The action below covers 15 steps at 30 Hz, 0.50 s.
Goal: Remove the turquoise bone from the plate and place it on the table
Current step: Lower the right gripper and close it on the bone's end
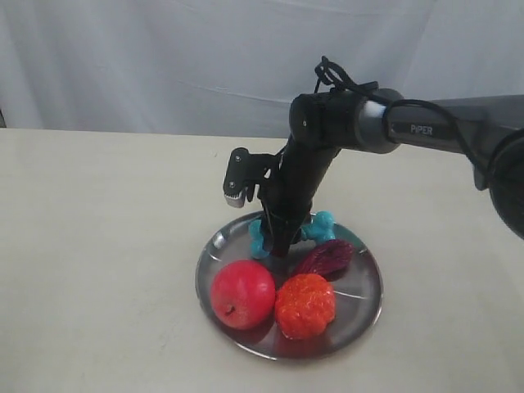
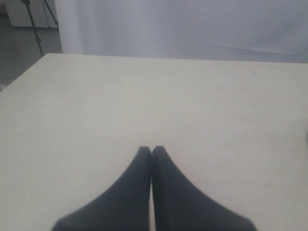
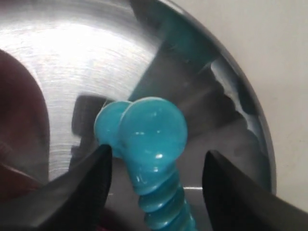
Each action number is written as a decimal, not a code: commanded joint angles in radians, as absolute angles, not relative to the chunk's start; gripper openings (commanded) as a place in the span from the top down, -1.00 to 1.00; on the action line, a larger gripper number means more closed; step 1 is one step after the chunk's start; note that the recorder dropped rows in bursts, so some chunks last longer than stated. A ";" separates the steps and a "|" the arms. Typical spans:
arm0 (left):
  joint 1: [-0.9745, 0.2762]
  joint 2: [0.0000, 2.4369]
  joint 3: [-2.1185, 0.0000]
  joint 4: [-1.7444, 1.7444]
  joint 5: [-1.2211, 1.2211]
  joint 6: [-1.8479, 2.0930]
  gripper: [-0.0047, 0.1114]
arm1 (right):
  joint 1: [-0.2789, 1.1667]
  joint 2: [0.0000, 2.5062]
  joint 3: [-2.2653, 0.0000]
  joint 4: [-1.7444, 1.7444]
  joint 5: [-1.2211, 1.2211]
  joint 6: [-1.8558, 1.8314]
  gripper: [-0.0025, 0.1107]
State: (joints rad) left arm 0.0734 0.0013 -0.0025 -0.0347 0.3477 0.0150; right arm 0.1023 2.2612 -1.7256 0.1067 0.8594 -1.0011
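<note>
The turquoise bone (image 1: 323,224) lies at the back of the steel plate (image 1: 361,288), its middle hidden behind my right gripper (image 1: 277,246). The right arm reaches down onto the plate from the right. In the right wrist view the bone's (image 3: 154,139) ribbed shaft runs between the two dark fingers (image 3: 91,178). My right gripper (image 3: 158,153) is open, with a gap on each side of the shaft, just above the plate (image 3: 72,57). My left gripper (image 2: 151,150) is shut on nothing over bare beige table (image 2: 144,96). It is out of the exterior view.
On the plate's front half sit a red apple (image 1: 242,293), an orange-red bumpy fruit (image 1: 304,305) and a dark purple piece (image 1: 326,257) close beside the bone. Beige table (image 1: 98,246) surrounds the plate. A white curtain (image 1: 164,57) hangs behind.
</note>
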 commanded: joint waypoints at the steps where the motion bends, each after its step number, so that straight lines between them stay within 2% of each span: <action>1: 0.078 0.000 0.000 -0.036 0.342 0.011 0.92 | 0.098 2.269 -1.721 0.058 0.867 -0.995 0.16; 4: 0.078 0.000 0.000 -0.036 0.342 0.011 0.92 | 0.098 2.269 -1.721 0.048 0.854 -0.995 0.61; 7: 0.078 0.000 0.000 -0.036 0.342 0.011 0.92 | 0.098 2.269 -1.721 0.047 0.815 -0.992 0.96; 15: 0.078 0.000 0.000 -0.034 0.342 0.011 0.92 | 0.112 2.190 -1.721 0.050 0.707 -0.916 0.96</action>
